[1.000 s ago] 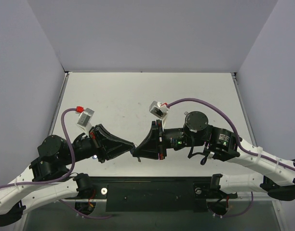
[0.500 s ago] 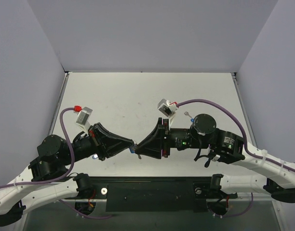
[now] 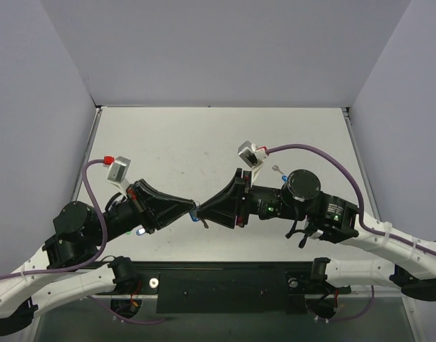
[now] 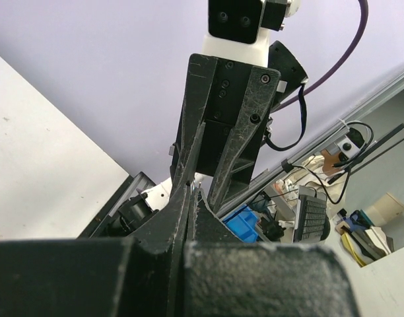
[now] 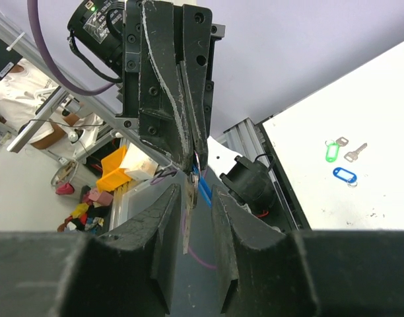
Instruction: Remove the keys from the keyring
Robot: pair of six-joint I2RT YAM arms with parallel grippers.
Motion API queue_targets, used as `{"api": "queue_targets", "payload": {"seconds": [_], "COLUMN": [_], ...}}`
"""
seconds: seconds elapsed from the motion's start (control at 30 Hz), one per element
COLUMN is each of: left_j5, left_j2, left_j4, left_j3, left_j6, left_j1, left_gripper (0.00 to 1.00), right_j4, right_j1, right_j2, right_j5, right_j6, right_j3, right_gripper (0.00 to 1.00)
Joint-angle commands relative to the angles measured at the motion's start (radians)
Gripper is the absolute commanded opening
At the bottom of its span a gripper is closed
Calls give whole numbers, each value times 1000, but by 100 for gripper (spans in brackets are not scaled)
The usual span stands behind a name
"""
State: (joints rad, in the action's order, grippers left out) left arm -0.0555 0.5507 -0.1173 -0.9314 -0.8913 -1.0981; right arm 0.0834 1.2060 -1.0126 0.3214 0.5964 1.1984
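Since a second ago, the right gripper (image 5: 194, 198) has parted its jaws near frame centre, loosely straddling a bare silver key (image 5: 187, 221) and a blue plastic tag dangling from the keyring (image 5: 199, 162), which the closed left gripper (image 5: 195, 156) pinches.

A matte white surface (image 3: 204, 142) with faint dark scuffs is enclosed by pale lavender walls (image 3: 225, 50). A black flat panel (image 3: 225, 285) runs along its near edge. Past the edge, a blue plastic bin (image 4: 245, 224) and a yellow plastic bin (image 5: 113, 173) sit among blurred clutter.
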Motion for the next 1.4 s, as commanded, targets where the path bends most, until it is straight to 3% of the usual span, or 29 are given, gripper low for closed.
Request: {"api": "queue_targets", "payload": {"seconds": [0.0,0.23,0.33,0.67,0.9,1.37], "left_j5": [34,46,48,46,-21,-181], "left_j2": [-5,-3,-9,-8,54,140], "left_j4": [79,102,102,91,-132,-321], "left_j3": [8,20,25,22,-116,-270], "left_j6": [-12,-17,-20,-5,80,153], "left_j1": [-3,-3,-3,-3,-3,-3], "left_gripper": [0,0,0,0,0,0], "right_j4": [90,95,96,108,-23,-261], "right_j1": [1,1,1,9,10,10], "right_j2": [-12,-23,-32,-40,-26,-67], "right_j5": [1,5,21,54,74,149], "right_j6": [14,20,22,22,-39,-119], "right_j3": [1,-2,4,7,56,208], "right_gripper": [21,13,0,0,0,0]}}
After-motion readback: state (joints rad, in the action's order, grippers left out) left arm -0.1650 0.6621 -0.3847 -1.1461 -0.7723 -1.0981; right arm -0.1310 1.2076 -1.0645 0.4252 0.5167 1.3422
